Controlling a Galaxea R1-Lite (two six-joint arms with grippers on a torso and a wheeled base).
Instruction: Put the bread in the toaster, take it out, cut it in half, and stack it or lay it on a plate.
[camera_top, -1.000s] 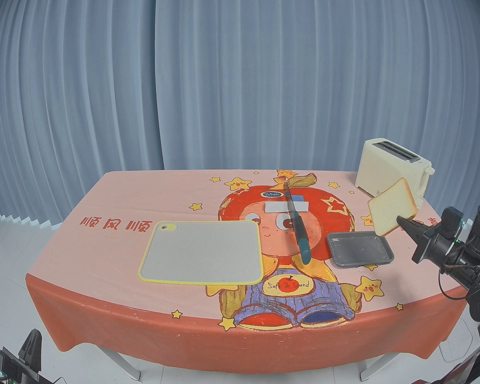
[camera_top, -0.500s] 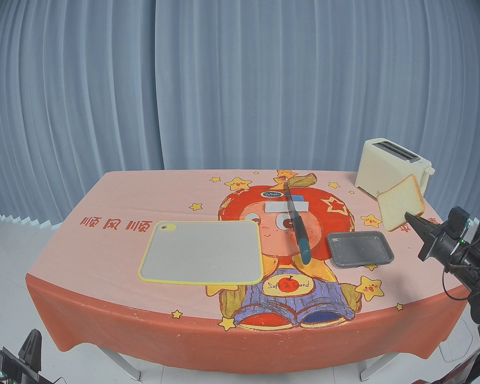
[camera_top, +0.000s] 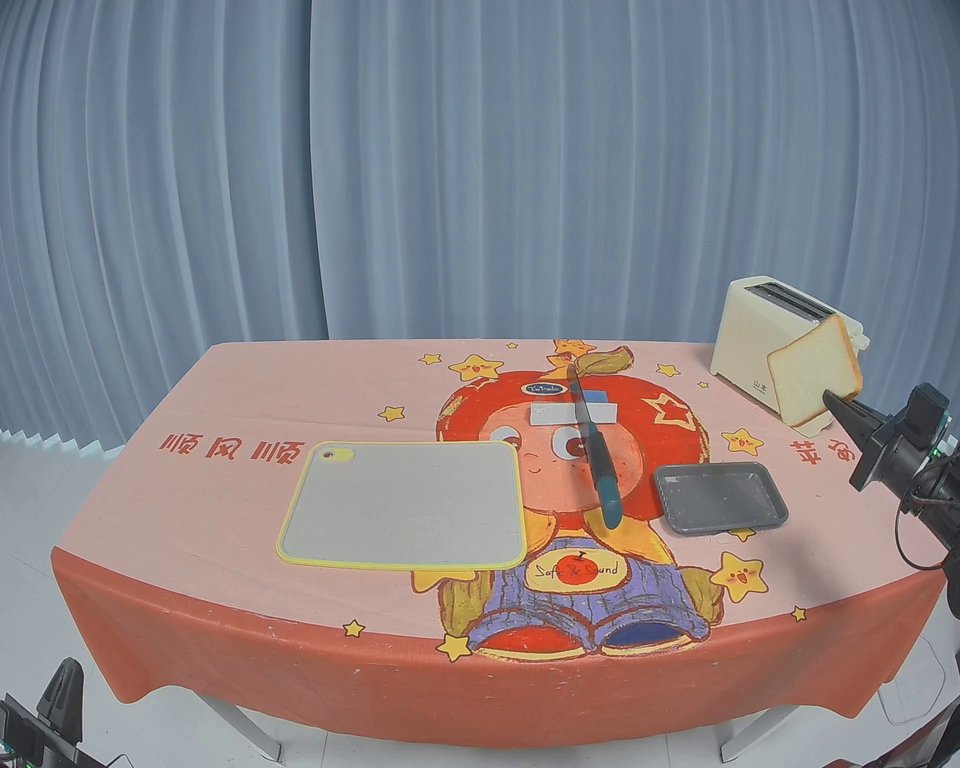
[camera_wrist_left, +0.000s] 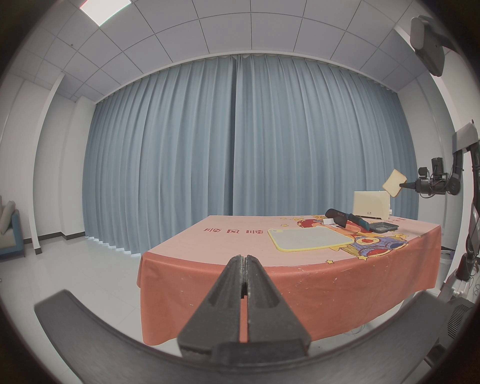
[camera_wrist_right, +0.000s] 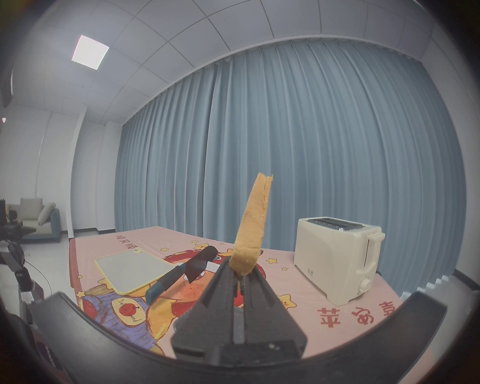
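Observation:
A slice of bread (camera_top: 814, 369) hangs in the air in front of the cream toaster (camera_top: 775, 330) at the table's far right, pinched by one corner in my right gripper (camera_top: 832, 401). In the right wrist view the bread (camera_wrist_right: 254, 226) stands edge-on above the shut fingers (camera_wrist_right: 223, 280), with the toaster (camera_wrist_right: 336, 256) beyond. My left gripper (camera_wrist_left: 243, 272) is shut with nothing in it, low and well off the table's left end. A grey tray-like plate (camera_top: 719, 497) lies right of centre. A knife (camera_top: 594, 446) with a teal handle rests at the middle. The cutting board (camera_top: 405, 504) lies left of it.
The table wears a pink cartoon cloth (camera_top: 230, 450). A blue curtain hangs behind. The toaster's slots (camera_top: 795, 302) face up, and its lever is on the right end. Bare cloth lies along the table's left and front edges.
My right gripper has carried the bread up and back, from over the plate's right side to just in front of the toaster. The left arm has stayed still.

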